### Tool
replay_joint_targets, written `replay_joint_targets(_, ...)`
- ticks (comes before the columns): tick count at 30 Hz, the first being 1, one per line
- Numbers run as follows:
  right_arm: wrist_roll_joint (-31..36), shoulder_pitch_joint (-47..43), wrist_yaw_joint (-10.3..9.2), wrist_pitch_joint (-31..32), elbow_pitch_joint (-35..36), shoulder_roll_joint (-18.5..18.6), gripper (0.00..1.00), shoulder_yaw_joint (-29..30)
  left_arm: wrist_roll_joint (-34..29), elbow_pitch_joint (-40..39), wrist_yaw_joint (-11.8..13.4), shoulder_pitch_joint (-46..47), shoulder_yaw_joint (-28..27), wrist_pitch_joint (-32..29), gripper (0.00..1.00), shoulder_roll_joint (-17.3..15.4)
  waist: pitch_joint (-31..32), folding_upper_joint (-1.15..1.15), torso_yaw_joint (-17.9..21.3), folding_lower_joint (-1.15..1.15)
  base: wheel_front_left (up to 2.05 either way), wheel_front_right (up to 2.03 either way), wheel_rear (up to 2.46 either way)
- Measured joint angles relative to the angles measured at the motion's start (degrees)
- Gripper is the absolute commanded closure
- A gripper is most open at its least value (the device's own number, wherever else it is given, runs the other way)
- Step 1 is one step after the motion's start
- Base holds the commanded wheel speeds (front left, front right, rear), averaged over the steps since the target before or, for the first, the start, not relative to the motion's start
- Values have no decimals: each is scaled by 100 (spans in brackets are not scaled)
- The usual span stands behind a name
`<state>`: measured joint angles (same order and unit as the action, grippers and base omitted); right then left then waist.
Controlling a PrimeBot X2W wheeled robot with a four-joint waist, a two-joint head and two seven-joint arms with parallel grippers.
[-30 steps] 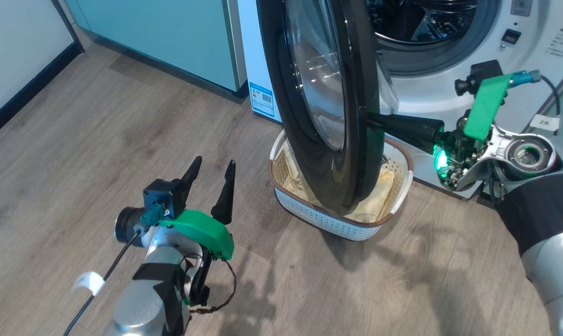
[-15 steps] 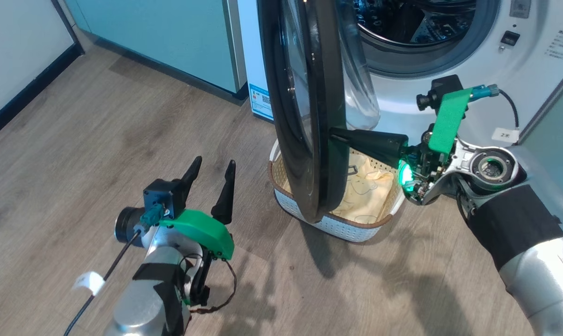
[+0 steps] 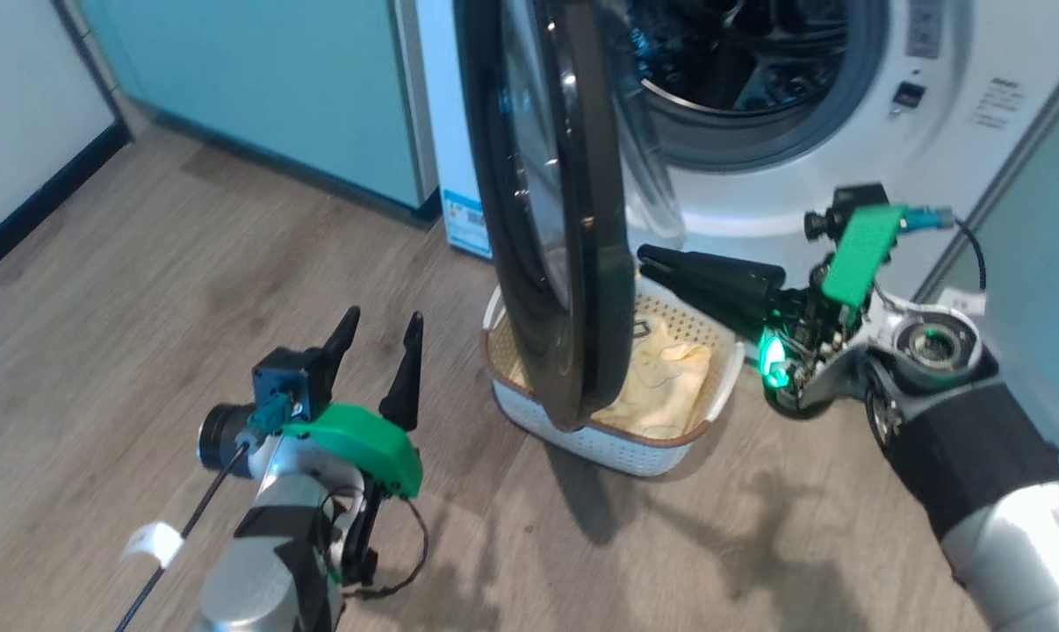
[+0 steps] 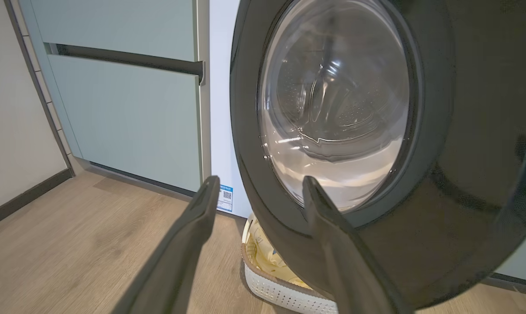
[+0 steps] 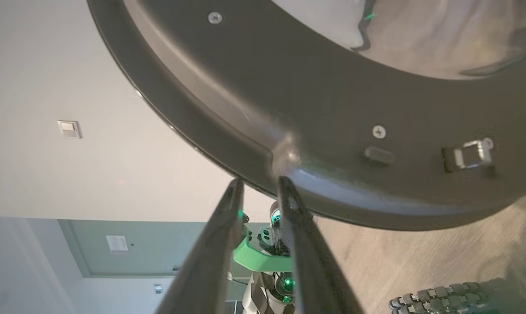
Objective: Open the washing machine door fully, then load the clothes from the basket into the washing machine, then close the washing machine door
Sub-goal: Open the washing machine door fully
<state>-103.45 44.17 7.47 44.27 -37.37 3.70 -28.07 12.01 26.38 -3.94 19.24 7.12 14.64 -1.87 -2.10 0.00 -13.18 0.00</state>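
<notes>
**Right pincer at the door's rim; door swung out, nothing loaded**

Your right pincer sat just right of centre in the head view. Its fingers were parted by a narrow slit with nothing between them, and the tips were just beside the rim of the door. In the right wrist view that pincer reached the door's black edge from the bottom middle of the frame, and whether a tip touched it could not be told. Your left pincer hung at the lower left, spread wide and holding nothing, well apart from the door.

You had the first step under way, not finished, as I judged it. The door stood out from the washing machine, roughly square to its front, so it likely had more swing to go. The clothes lay in the basket on the floor at lower centre, and the part of the drum in view at the top of the frame looked bare. Loading and closing were both left.

In the head view you saw the door edge-on. Its long line ran from the top centre down to the lower middle, leaning a little. Its lower rim crossed in front of the basket. The outer face looked toward the left of the frame, and the glass bulged toward the right, on the machine's side. The left wrist view faced that outer face across its right half, with the left pincer aimed at its lower left rim.
</notes>
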Motion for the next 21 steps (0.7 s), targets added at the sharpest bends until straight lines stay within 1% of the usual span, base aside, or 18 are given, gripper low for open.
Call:
replay_joint_targets(1,3,-92,0,-36,58,-1,9,57,-9,3,-1,-40,-22,0,0,-9,35,0,38,0,0,0,0)
replay_joint_targets(2,10,-183,0,-83,110,-1,0,126,-42,15,-3,-76,-52,0,0,-16,72,0,78,0,0,0,0)
replay_joint_targets(5,100,-436,0,-216,282,-3,0,324,-75,30,-51,-175,-140,0,0,-74,163,0,227,0,0,0,0)
replay_joint_targets(9,482,-789,0,-489,632,11,0,511,-144,34,-96,-210,-164,0,0,-126,259,0,444,0,0,0,0)
replay_joint_targets(13,809,-1221,0,-894,959,75,0,744,-159,36,-101,-288,-229,-1,0,-172,346,0,673,0,0,0,0)
replay_joint_targets(17,1165,-1644,0,-1271,1267,190,0,842,-194,36,-144,-408,-337,-1,0,-270,428,0,904,0,0,0,0)
replay_joint_targets(21,1525,-2012,0,-1749,1579,339,0,900,-193,32,-146,-494,-411,-1,0,-293,518,0,1096,0,0,0,0)
